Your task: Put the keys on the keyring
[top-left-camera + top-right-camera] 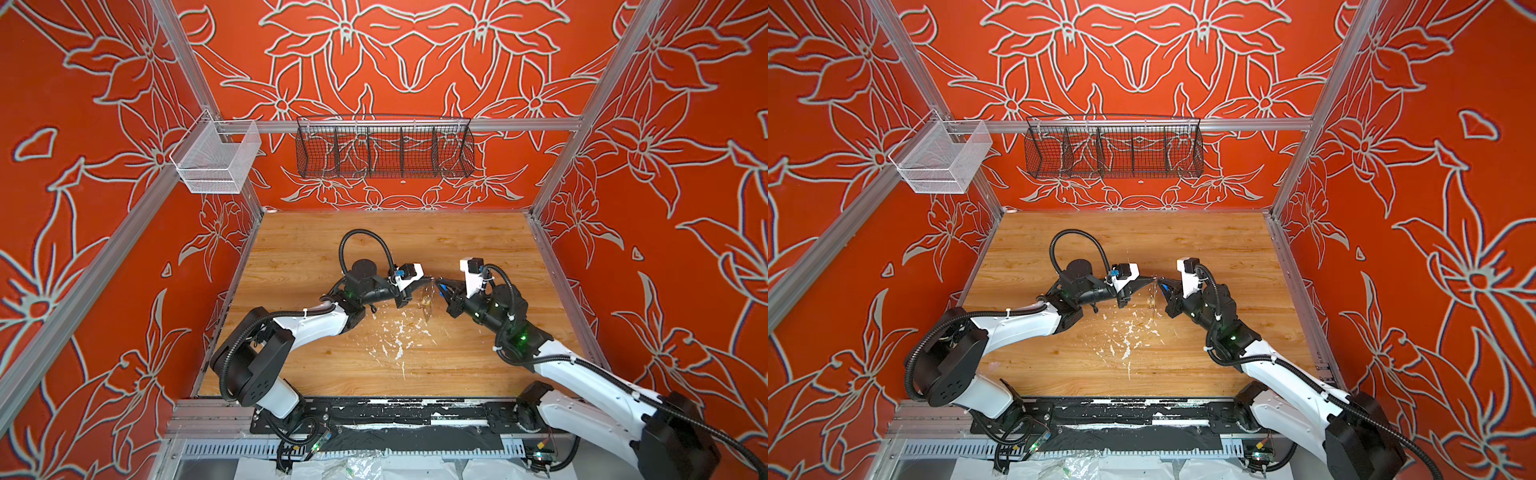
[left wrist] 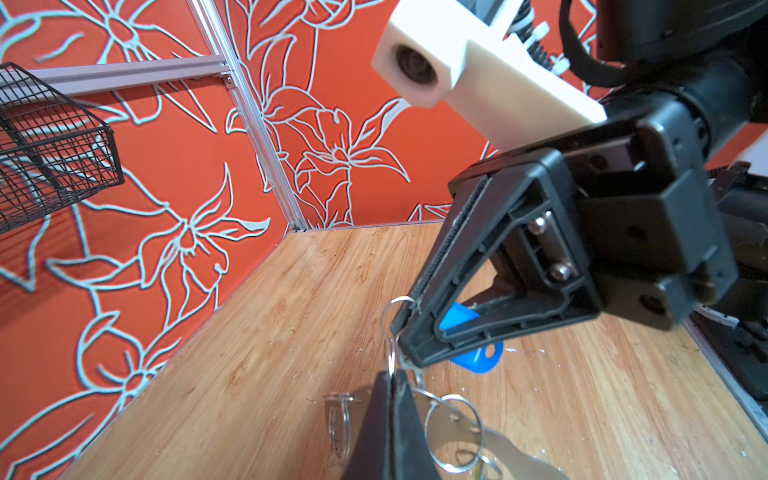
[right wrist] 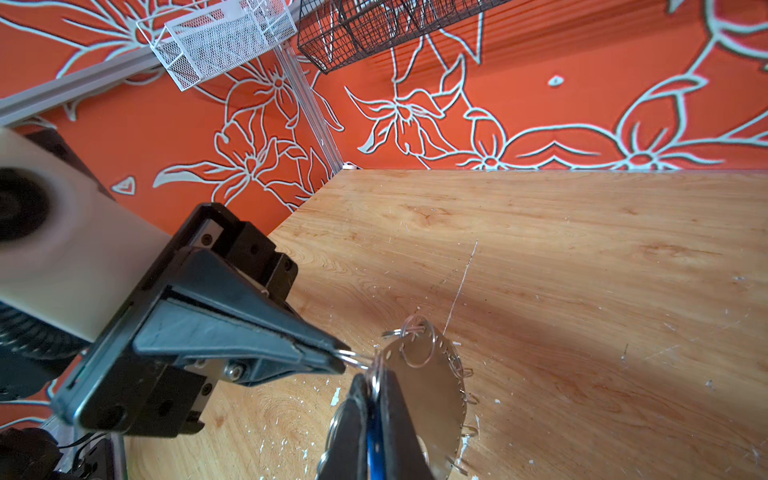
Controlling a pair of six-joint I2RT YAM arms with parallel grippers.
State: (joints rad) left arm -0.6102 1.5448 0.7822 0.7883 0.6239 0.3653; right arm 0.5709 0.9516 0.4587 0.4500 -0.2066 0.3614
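Orange-red walls [image 1: 415, 62] with pale flower outlines close in a light wooden tabletop [image 1: 332, 249], and both arms meet over the middle of it. On the back rail hangs a black wire basket [image 1: 384, 151], with a white mesh basket [image 1: 216, 160] at the left corner. White flecks of debris [image 1: 395, 336] dot the wood below the arms.

Tip to tip now! In both top views the left gripper [image 1: 429, 279] and the right gripper [image 1: 437, 285] almost touch, pointing at each other.

From the right wrist view, the left gripper [image 3: 338, 359] is clenched tight on a small silver wire loop [image 3: 355, 358], just its thin edge pinched at the very tips. That loop belongs to the keyring [image 3: 428, 399], a flat grey metal plate with small holes and more wire loops around its rim. The plate sits just beyond the meeting tips and looks lifted off the wood, dangling under the grippers in a top view [image 1: 427, 301].

Over to the left wrist view: the right gripper [image 2: 403, 343] is clamped on a small key with a blue oval plastic tag [image 2: 478, 357], the tag sticking out behind its fingers. Its tips press right against the held loop [image 2: 390, 353]. Whether the key has entered the loop, I can't tell.
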